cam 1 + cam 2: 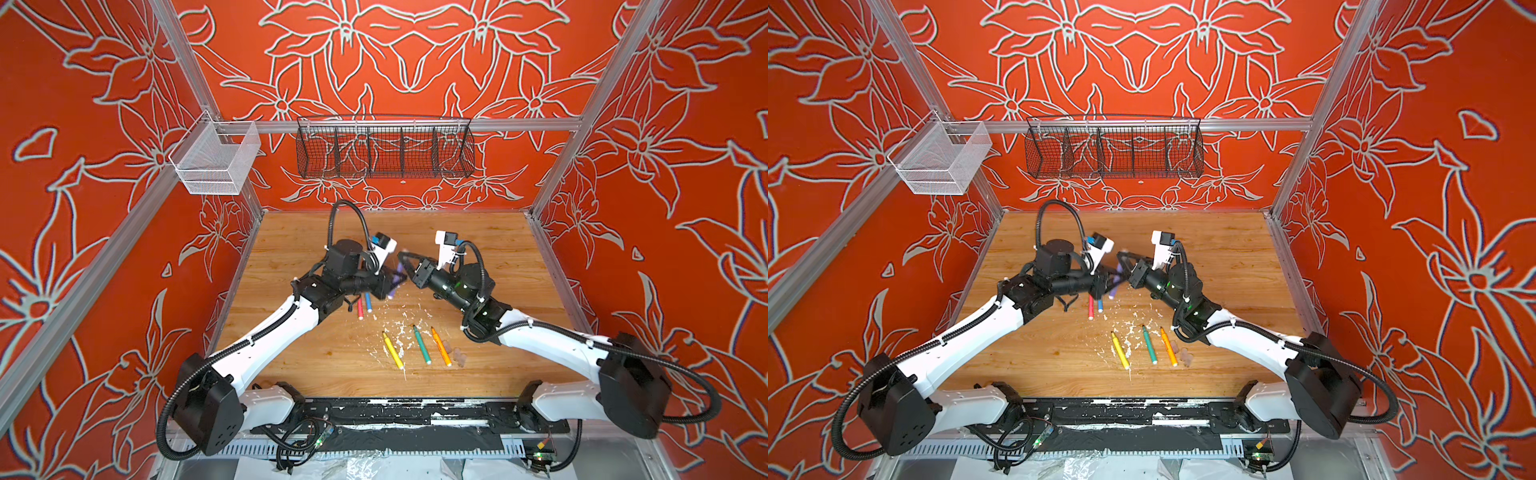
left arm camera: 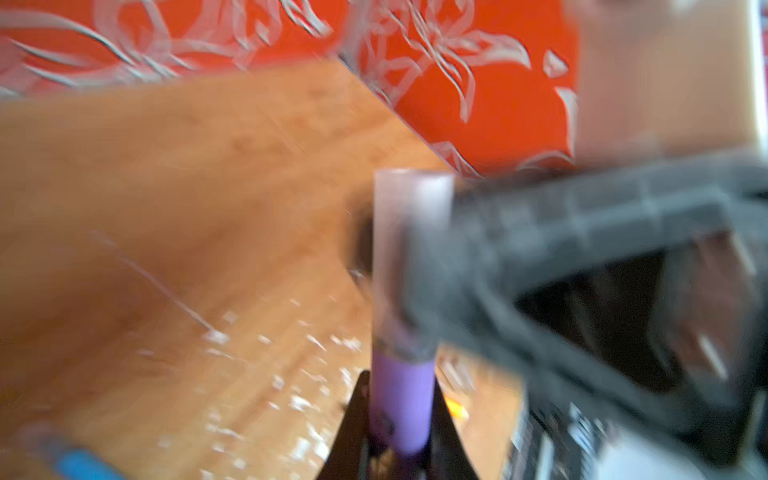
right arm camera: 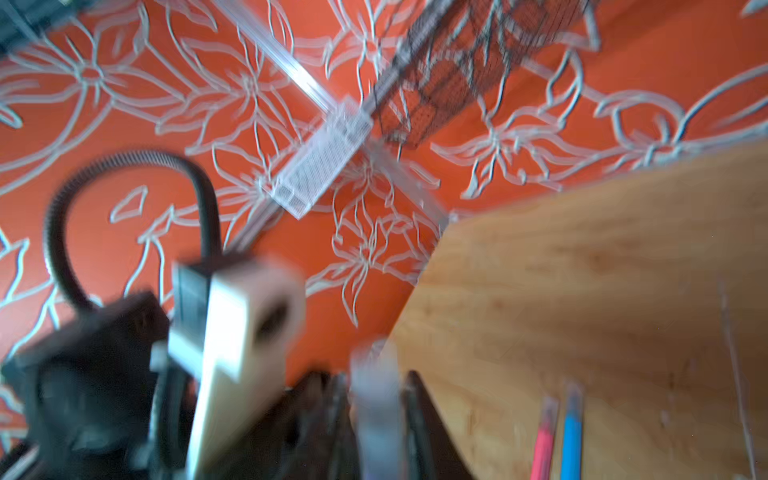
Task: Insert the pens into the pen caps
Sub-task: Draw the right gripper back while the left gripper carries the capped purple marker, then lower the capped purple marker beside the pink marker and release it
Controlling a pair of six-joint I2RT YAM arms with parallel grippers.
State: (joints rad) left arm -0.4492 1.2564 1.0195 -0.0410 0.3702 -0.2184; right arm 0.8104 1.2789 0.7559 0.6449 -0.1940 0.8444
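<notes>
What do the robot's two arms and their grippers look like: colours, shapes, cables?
The left arm and right arm have white shells and bulky black joint housings. Black ribbed cables loop along them. Each wrist carries a white camera mount with a blue part. The left gripper and right gripper are black with slim tapering fingers.
</notes>
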